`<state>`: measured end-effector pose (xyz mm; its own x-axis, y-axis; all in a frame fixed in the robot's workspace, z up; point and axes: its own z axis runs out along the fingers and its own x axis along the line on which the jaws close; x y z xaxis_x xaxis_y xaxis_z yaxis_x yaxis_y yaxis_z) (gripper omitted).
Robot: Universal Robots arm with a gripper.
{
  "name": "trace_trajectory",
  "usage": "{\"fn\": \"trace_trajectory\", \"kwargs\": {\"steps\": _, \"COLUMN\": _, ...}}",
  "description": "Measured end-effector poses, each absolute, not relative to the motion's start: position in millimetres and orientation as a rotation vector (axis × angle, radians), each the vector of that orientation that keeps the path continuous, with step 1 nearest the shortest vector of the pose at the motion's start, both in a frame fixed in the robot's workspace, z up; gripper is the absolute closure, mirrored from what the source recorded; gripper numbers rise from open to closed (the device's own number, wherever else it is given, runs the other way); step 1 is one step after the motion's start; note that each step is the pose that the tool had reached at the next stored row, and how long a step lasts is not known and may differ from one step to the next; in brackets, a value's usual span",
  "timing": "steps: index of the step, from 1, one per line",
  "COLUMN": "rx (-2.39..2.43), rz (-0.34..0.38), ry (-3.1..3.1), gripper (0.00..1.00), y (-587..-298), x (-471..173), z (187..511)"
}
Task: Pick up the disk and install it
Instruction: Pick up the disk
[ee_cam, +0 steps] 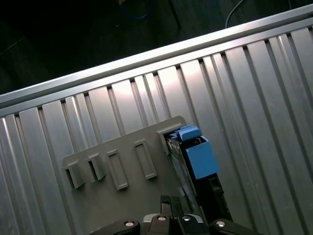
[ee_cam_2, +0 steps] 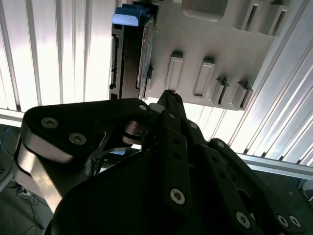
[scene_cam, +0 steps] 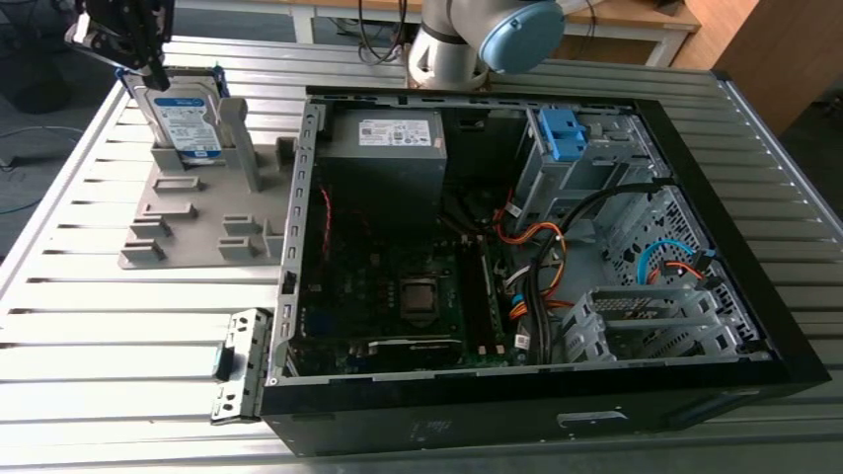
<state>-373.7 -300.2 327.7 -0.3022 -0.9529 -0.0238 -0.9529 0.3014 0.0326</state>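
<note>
Black gripper [scene_cam: 148, 71] stands at the top corner of the disk [scene_cam: 185, 123]; it is shut, with nothing clamped in it. The disk, edged in blue, stands upright in a slot of the grey holder [scene_cam: 185, 232] on the ribbed metal worktop [scene_cam: 106, 336]. The holder lies just beside the open computer case [scene_cam: 527, 410], on the exterior view's left. Judgement: pick-up step in hand, installation not begun. A lift calls for a square hold and a straight pull clear of the slot.

Exterior view's top edge cuts off the pincer [scene_cam: 149, 75] and the arm [scene_cam: 461, 44], disk [scene_cam: 185, 123] upper corner hidden behind the pincer, lower end sunk in grey holder [scene_cam: 185, 225].
</note>
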Motion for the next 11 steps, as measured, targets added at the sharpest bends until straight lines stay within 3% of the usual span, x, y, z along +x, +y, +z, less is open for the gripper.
{"fn": "trace_trajectory", "kwargs": {"steps": 11, "rx": 1.952, "rz": -0.059, "ry": -2.456, "gripper": 0.89, "y": -300.2, "x": -373.7, "z": 327.7}}
